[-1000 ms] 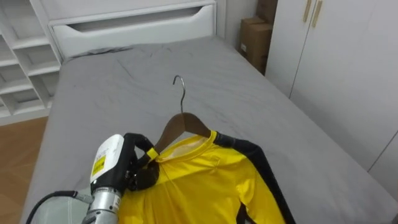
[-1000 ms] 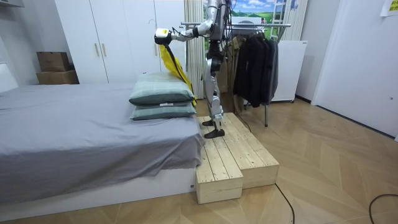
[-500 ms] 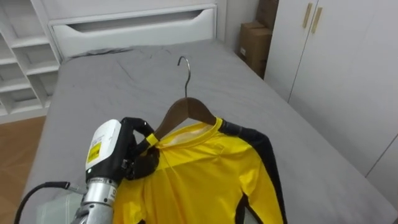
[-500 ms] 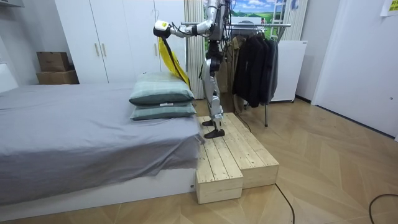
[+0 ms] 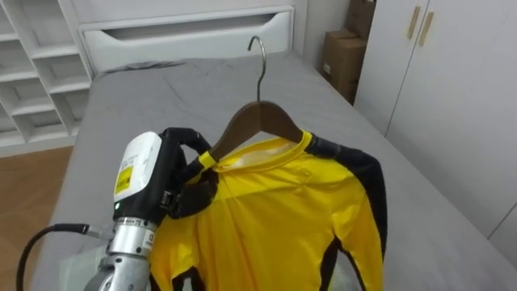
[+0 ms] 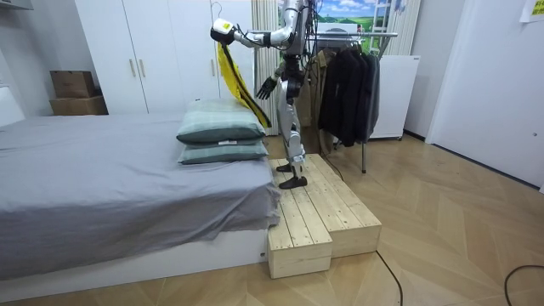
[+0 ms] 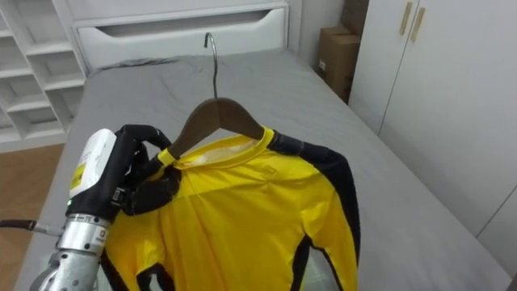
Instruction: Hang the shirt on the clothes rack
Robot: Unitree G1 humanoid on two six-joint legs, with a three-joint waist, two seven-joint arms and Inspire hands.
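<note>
1. The left hand is raised in front of the robot, above the bed. Its dark fingers are curled tight round the left end of a wooden hanger, right where the shirt's shoulder sits on it.
2. The shirt is yellow with black sleeves. It hangs on the hanger with its collar at the hanger's neck and drapes down below the hand.
3. The hanger's metal hook points up and away from the robot, free of any rail.
4. In the room view the robot stands upright on a wooden platform at the end of the bed. It is just beside two stacked pillows.
5. There the shirt hangs from the raised arm over the edge of the pillows.
6. The right hand hangs low at the robot's hip with its fingers spread apart, holding nothing.
7. A clothes rack with dark garments stands just behind the robot.
8. Beyond the bed are a white headboard and open shelves to its left. On the right are cardboard boxes and a white wardrobe.
</note>
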